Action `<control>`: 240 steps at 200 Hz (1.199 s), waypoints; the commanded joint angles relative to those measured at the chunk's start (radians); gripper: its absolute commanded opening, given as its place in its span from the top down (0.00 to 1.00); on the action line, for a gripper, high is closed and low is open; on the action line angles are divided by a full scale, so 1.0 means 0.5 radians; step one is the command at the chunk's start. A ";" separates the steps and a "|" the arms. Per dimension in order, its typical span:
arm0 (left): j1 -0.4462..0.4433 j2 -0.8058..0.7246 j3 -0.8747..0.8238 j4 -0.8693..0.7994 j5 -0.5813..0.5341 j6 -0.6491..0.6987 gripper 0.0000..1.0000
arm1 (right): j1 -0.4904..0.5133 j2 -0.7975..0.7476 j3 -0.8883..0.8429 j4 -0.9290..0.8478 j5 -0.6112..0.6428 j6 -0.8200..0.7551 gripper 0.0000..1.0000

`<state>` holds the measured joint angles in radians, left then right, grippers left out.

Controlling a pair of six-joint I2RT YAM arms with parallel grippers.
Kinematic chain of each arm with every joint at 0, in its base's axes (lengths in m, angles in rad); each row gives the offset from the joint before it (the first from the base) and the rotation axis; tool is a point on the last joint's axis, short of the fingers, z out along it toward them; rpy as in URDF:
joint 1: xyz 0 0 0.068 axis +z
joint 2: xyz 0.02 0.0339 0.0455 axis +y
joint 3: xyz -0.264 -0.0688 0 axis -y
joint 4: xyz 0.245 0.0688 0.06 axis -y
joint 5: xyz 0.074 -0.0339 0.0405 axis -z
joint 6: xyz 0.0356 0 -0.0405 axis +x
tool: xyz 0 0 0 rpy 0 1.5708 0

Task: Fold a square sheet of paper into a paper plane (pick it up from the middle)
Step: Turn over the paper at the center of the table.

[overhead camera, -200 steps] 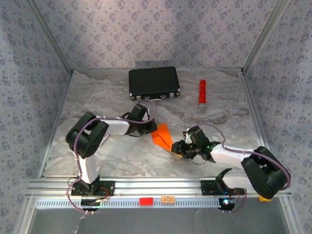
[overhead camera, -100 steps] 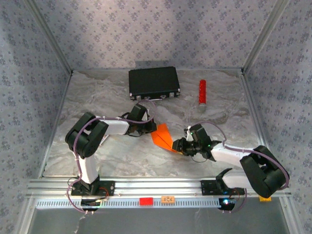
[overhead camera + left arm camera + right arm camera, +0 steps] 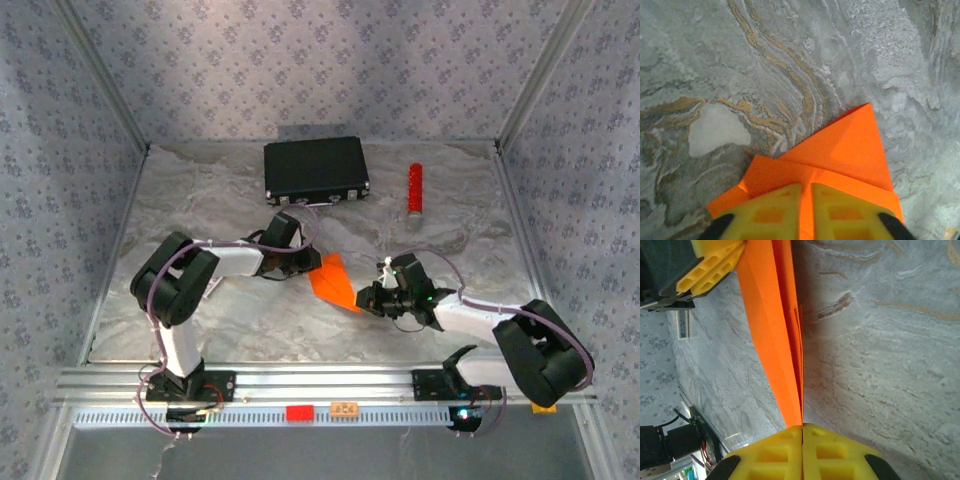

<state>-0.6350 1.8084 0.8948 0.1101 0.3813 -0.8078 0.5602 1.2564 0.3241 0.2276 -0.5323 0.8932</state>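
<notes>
The square sheet of paper [image 3: 335,281] is bright orange and folded into a pointed shape, and it lies mid-table between both arms. My left gripper [image 3: 311,266] is at its far left end. In the left wrist view its yellow fingers [image 3: 769,210] stand a narrow crack apart, open, and the paper [image 3: 850,145] runs through the gap. My right gripper [image 3: 362,300] is shut on the paper's near right end. In the right wrist view the pads [image 3: 832,450] meet on the folded edge of the paper [image 3: 771,315], which stretches away to the left gripper's fingers [image 3: 710,270].
A black case [image 3: 315,168] lies at the back centre and a red cylinder [image 3: 414,188] at the back right. Patterned walls close in three sides, and a metal rail [image 3: 330,385] runs along the near edge.
My right gripper crept right to the paper's near end and shut on it. My left gripper's jaws parted slightly. The paper stayed in place.
</notes>
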 commanded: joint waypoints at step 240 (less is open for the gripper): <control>0.143 -1.710 -0.683 -0.381 -0.836 0.097 0.37 | 1.173 0.346 1.260 -2.233 2.712 -0.719 0.94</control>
<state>-0.5804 1.0122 0.5697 -0.0246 0.0303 -0.7677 1.1065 1.3277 0.9005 -0.7956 0.7227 0.5518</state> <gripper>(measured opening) 0.620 0.066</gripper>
